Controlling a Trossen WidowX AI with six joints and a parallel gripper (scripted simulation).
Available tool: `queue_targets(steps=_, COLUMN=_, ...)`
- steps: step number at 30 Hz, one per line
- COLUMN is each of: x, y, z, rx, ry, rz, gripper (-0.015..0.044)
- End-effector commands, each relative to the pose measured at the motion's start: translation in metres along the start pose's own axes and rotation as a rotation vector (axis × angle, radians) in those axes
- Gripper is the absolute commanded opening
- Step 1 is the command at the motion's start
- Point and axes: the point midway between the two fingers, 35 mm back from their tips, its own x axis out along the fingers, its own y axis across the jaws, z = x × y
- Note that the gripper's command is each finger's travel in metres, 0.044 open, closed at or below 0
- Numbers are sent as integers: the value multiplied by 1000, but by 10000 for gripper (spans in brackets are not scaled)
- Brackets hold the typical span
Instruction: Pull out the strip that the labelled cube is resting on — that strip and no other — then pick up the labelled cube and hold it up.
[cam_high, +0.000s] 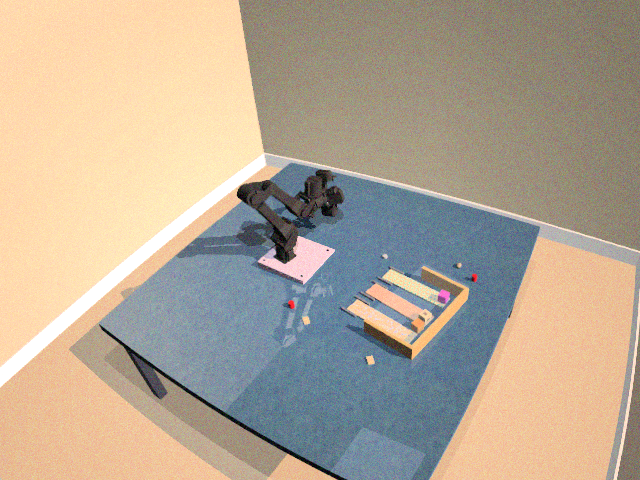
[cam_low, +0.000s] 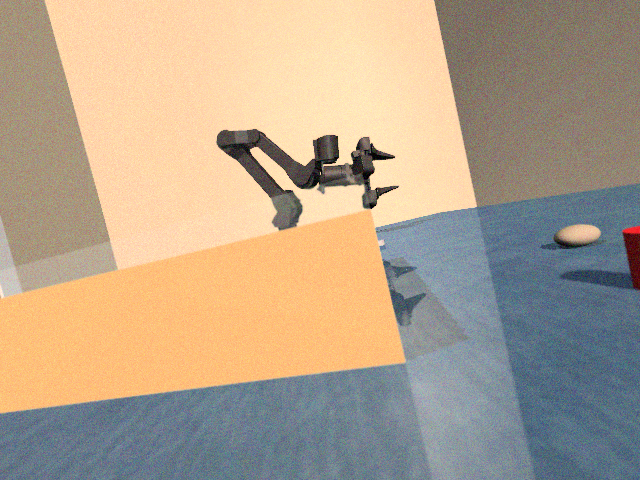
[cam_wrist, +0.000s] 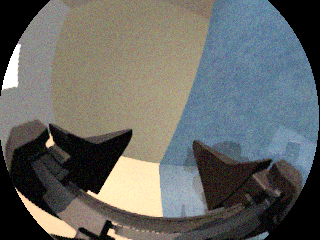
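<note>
A pale cube with a dark mark on top, seemingly the labelled one, sits at the inner end of the salmon strip in the top view. An orange cube is right beside it; which strip bears that one I cannot tell. A magenta cube is at the inner end of the pale yellow strip. A light peach strip lies on the near side. My gripper is open and empty, raised in the air far from the strips. The exterior view hides the cubes behind a wall.
An orange wall borders the strips on three sides. Thin dark rails flank the strips' outer ends. Red cylinders, small tan blocks and small round objects lie around. The arm stands on a pink plate.
</note>
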Motion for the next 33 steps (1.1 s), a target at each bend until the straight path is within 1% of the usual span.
queue_targets(steps=1, x=0, y=0, z=3, rx=-6, ry=-8, rz=-4, gripper=400)
queue_targets(steps=3, x=-1, y=-3, z=24, rx=-54, ry=-75, rz=-39, gripper=400)
queue_targets(steps=5, x=-5, y=-6, z=56, rx=-125, ry=-173, rz=-100, gripper=400)
queue_targets(steps=10, x=-35, y=-15, z=134, rx=-286, ry=-392, rz=-288, gripper=400)
queue_targets(steps=14, x=-77, y=-20, z=187, rx=-394, ry=-537, rz=-472, gripper=400)
queue_targets(steps=19, x=-144, y=-25, z=237, rx=-493, ry=-673, rz=-733, gripper=400)
queue_targets(steps=24, x=-224, y=-24, z=264, rx=-549, ry=-754, rz=-1013, gripper=400)
queue_targets(steps=30, x=-320, y=-17, z=263, rx=-540, ry=-772, rz=-1358, gripper=400)
queue_targets(steps=33, x=-331, y=-16, z=261, rx=-532, ry=-767, rz=-1403, gripper=400)
